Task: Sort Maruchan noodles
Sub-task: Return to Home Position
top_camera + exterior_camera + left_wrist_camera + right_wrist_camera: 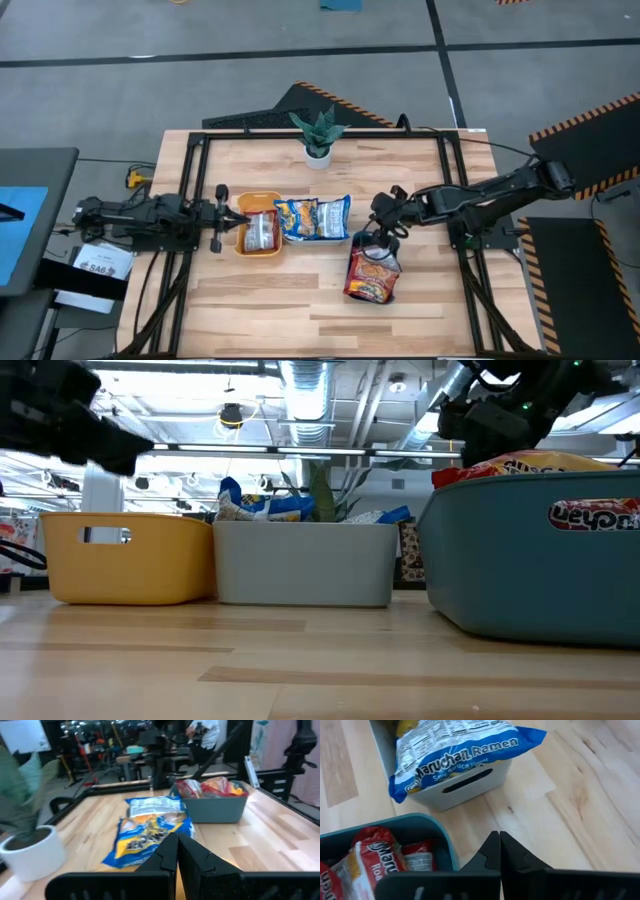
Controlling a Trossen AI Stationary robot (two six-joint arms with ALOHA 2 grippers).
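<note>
**Noodles sorted into three bins, both my grippers closed and holding nothing**

The wooden table (pixel 300 310) fills the scene from above. My left arm (pixel 150 215) reaches in level from one side and my right arm (pixel 490 190) from the other.

Three bins stand in a row near the middle of the table. The teal bin (pixel 520 580) is nearest the low camera. The gray bin (pixel 305 565) is in the centre, and the orange bin (pixel 130 560) stands just beside it on my left.

The Maruchan noodles are all inside these bins. The orange-red packets (pixel 372 272) are heaped in the teal bin and rise above its rim. The yellow-and-blue packets (pixel 315 218) lie in the gray bin. One of them, printed "Maruchan Ramen", overhangs the wall that has the handle slot. The silver-and-red packets (pixel 262 232) lie in the orange bin.

A potted plant (pixel 318 135) with a white pot stands at the far edge of the table, apart from the bins.

My left gripper (pixel 177 840) hangs in the air at the outer end of the orange bin and faces across the row. Its fingers are pressed together with nothing between them.

My right gripper (pixel 499 836) hangs above the bare wood by the teal bin's corner, near the gray bin. Its jaws are also pressed together and empty. From table height, both arms show only as dark shapes high above the bins.
</note>
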